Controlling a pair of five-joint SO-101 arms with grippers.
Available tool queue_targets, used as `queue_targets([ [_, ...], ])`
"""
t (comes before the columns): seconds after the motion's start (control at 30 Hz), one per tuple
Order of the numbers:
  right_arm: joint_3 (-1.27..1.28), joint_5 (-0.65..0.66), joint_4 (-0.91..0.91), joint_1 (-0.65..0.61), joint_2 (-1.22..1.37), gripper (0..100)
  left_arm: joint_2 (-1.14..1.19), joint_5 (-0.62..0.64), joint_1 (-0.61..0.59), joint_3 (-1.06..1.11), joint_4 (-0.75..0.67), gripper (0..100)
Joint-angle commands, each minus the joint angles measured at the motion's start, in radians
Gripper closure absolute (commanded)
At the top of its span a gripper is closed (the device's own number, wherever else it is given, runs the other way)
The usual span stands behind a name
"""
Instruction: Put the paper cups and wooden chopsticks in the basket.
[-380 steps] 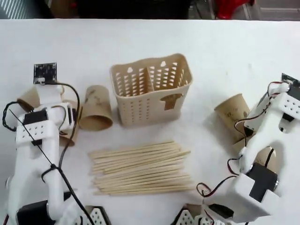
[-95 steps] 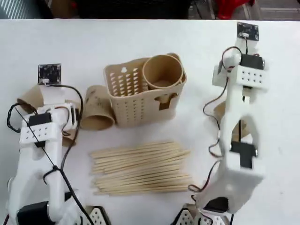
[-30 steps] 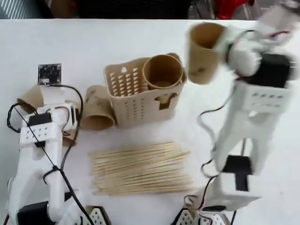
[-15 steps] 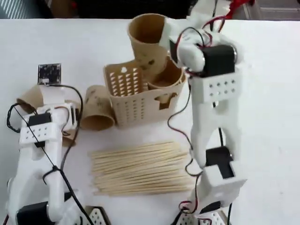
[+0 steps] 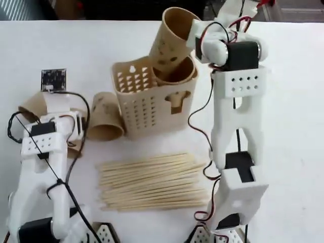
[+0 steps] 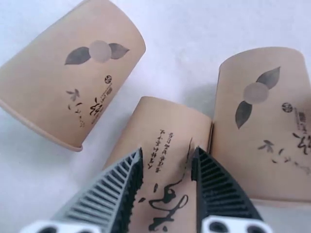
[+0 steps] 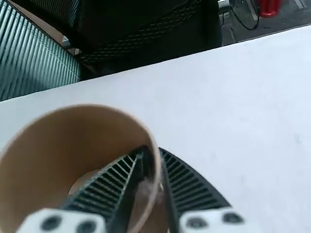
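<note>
Here, right tool (image 7: 150, 155) clamps tilted brown paper cup (image 5: 172, 38) by rim, to nest at one o'clock in cream slotted basket (image 5: 152, 109).

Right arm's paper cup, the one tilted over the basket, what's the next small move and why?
Probably lower the tilted cup a little while tipping it upright. The right claw pinches its rim, and its base sits at the mouth of the seated cup in the basket; straightened, it should nest there before release.

White table (image 5: 283, 61), teal slats (image 7: 29, 63) behind
</note>
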Motion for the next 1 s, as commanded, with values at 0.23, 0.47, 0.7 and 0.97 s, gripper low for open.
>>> queue_targets([
  [0.23,-0.026,-0.005,0.013,0.013,-0.119,98.1,0.019,0.005,0.016,0.048,0.000,83],
  [0.47,-0.025,-0.003,0.128,0.018,-0.117,98.1,0.019,0.005,0.016,0.048,0.000,83],
  [0.7,-0.025,0.005,0.183,0.018,-0.119,98.1,0.019,0.005,0.016,0.048,0.000,83],
  [0.97,-0.029,0.078,0.183,0.018,-0.165,98.1,0.019,0.005,0.019,0.048,0.000,83],
])
